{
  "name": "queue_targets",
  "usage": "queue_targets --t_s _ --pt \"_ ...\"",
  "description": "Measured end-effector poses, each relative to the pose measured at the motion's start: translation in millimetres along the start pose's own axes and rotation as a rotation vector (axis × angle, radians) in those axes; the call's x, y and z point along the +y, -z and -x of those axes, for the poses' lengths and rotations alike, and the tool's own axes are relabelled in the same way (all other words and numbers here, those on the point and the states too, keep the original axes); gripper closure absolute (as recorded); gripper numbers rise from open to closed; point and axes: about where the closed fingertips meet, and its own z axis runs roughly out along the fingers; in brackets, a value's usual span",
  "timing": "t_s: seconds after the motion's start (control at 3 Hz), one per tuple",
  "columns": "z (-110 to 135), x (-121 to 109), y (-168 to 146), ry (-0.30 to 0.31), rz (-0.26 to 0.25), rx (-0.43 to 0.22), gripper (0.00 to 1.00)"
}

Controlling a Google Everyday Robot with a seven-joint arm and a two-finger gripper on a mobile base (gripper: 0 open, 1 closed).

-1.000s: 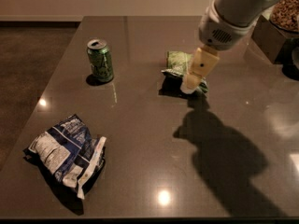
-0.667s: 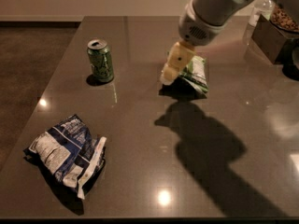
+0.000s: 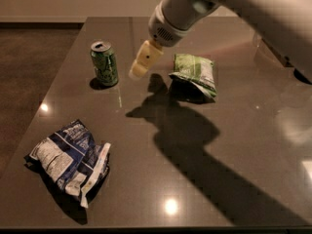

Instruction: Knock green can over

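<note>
The green can (image 3: 105,63) stands upright on the dark table (image 3: 146,169) at the back left, its silver top showing. My gripper (image 3: 138,68) hangs from the big white arm just right of the can, a short gap away and above the table surface. Its pale yellowish fingers (image 3: 143,60) point down and to the left, toward the can. It holds nothing.
A crinkled green-and-white snack bag (image 3: 194,73) lies right of the gripper. A blue-and-white snack bag (image 3: 68,157) lies at the front left. The arm's shadow falls across the table's middle. The table's left edge runs just left of the can. Dark objects sit at the far right edge.
The arm has swung left, from over the green-and-white bag to just right of the can. The can and both bags have not moved.
</note>
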Motion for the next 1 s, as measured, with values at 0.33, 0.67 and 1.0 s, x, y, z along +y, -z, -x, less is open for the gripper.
queue_targets --t_s 0.33,0.67,1.0 --pt "26 5 -37 -0.031 0.005 -0.033 0.0" --pt "48 8 -63 -0.063 0.011 -0.074 0.0" --pt "68 15 -83 -0.078 0.023 -0.119 0.0"
